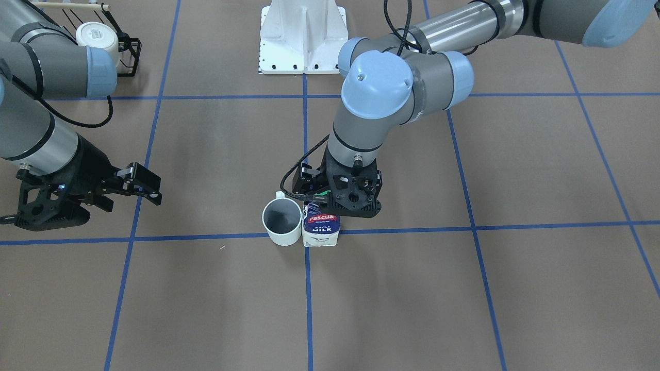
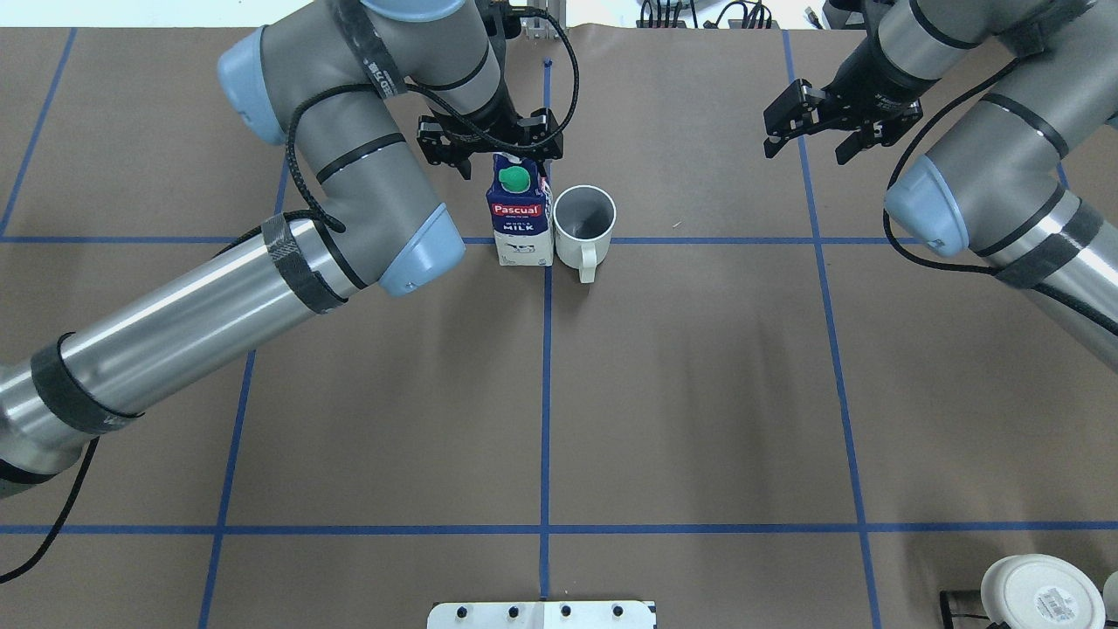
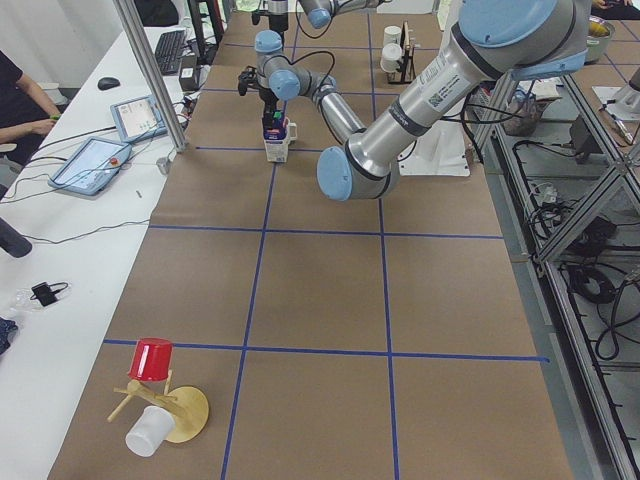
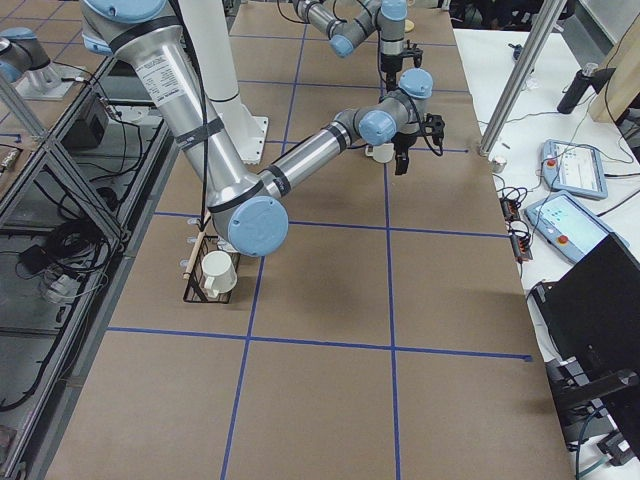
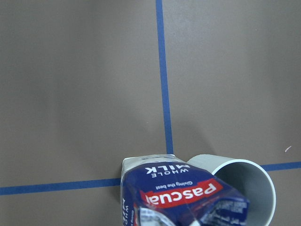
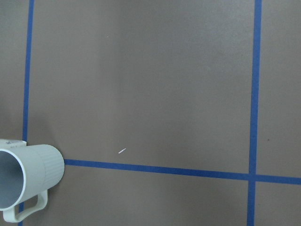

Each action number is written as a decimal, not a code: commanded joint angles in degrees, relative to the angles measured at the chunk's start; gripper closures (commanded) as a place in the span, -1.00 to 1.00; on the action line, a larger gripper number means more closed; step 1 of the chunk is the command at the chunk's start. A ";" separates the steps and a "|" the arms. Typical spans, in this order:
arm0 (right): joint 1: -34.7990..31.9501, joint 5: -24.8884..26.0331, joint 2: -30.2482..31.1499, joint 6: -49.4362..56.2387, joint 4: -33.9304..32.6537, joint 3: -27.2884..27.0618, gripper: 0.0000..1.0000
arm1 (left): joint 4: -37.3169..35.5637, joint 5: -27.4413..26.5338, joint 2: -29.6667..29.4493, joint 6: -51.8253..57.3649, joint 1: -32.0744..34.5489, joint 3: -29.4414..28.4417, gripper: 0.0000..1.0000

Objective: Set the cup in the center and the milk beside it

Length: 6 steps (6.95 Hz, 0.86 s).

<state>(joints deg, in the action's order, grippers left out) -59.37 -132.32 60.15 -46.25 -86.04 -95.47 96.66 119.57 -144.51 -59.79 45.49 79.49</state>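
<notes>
Left end effector [image 2: 491, 147]: hovers right over the gable of the milk [image 2: 519, 218], wrist pointing straight down. Fingers are wide open, not gripping.

Taken from the operators' side, near to far.

Nearest: milk stands upright on the desk [image 2: 699, 393], green cap up, base covering most of the center [image 2: 548, 271]. Just beside it, on the right-arm side: cup [image 2: 583, 218] upright, touching the carton or very nearly. Handle points toward the robot, dark inside showing.

Off to the side: right end effector [image 2: 808, 150] spread wide, holding nothing, hangs above bare desk well apart from cup.

Farthest: white robot mount [image 1: 303, 36]; white mug [image 1: 97, 35] lies in black wire rack [image 1: 135, 51].
</notes>
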 commanded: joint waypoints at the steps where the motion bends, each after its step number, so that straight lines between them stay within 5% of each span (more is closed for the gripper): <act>1: -0.66 2.93 2.06 -0.24 0.44 -2.42 -1.00 | -0.33 8.34 4.29 0.63 6.87 5.12 -0.98; 4: -4.43 4.60 7.07 -0.25 6.12 -4.37 -1.00 | 1.69 8.65 24.63 2.48 15.20 23.11 -0.98; 6: -10.66 3.12 11.73 0.02 4.67 -3.68 -1.00 | 2.57 9.01 37.49 16.81 25.30 24.40 -0.98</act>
<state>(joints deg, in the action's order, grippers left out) -67.08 -128.74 69.64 -46.32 -80.62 -99.44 98.85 128.31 -114.65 -51.32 64.67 102.93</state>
